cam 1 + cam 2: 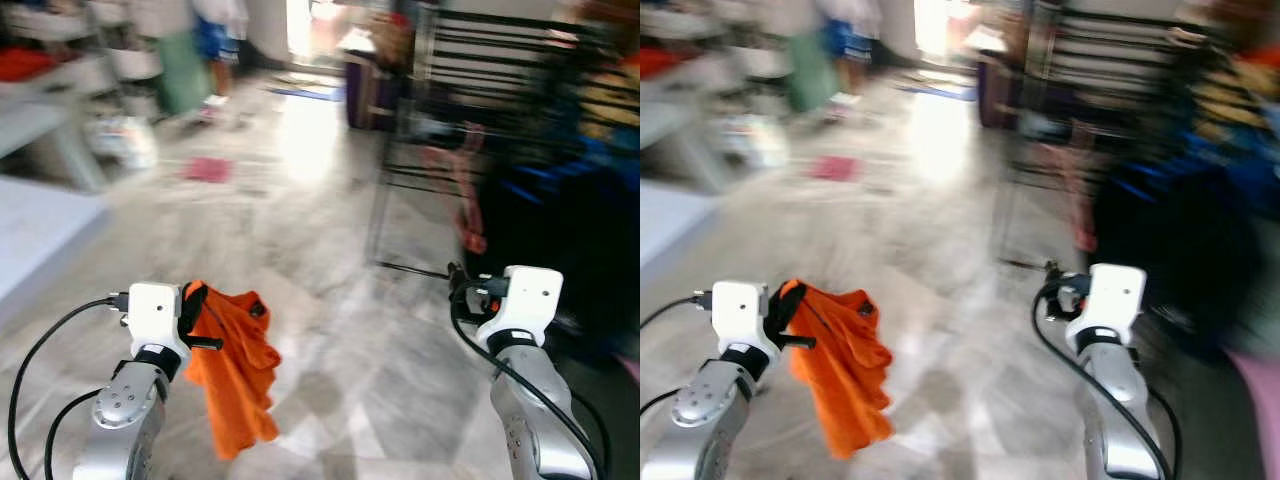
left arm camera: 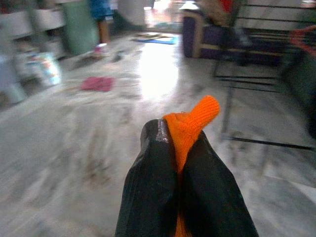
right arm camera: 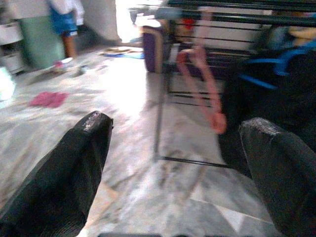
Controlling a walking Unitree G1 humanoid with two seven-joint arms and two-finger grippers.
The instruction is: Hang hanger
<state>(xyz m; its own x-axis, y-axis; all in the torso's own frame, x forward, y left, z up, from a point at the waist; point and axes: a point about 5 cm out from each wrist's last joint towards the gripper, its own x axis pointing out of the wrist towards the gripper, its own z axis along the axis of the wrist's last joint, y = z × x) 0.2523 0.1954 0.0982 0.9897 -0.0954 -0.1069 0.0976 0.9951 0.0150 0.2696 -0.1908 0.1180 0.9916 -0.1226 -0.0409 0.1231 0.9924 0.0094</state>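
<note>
Left hand (image 2: 180, 163) pinches orange cloth (image 1: 235, 365); right hand (image 3: 177, 173) spread apart

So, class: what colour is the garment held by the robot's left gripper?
Orange garment, clamped in the left gripper; clearest in the left eye view.

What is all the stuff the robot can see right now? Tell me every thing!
orange cloth: one, orange, hanging from the left claw, above the floor
drying rack: one, black bars, ahead on the right, blurred
hanger: one, pinkish red, hanging on the rack
pink rag: one, pink, on the floor far ahead, left
floor: grey marble, shiny
person: one, blue clothing, far back, blurred
left claw: black fingers pinched on the orange cloth
right claw: black fingers spread apart, holding nothing, facing the rack
</note>
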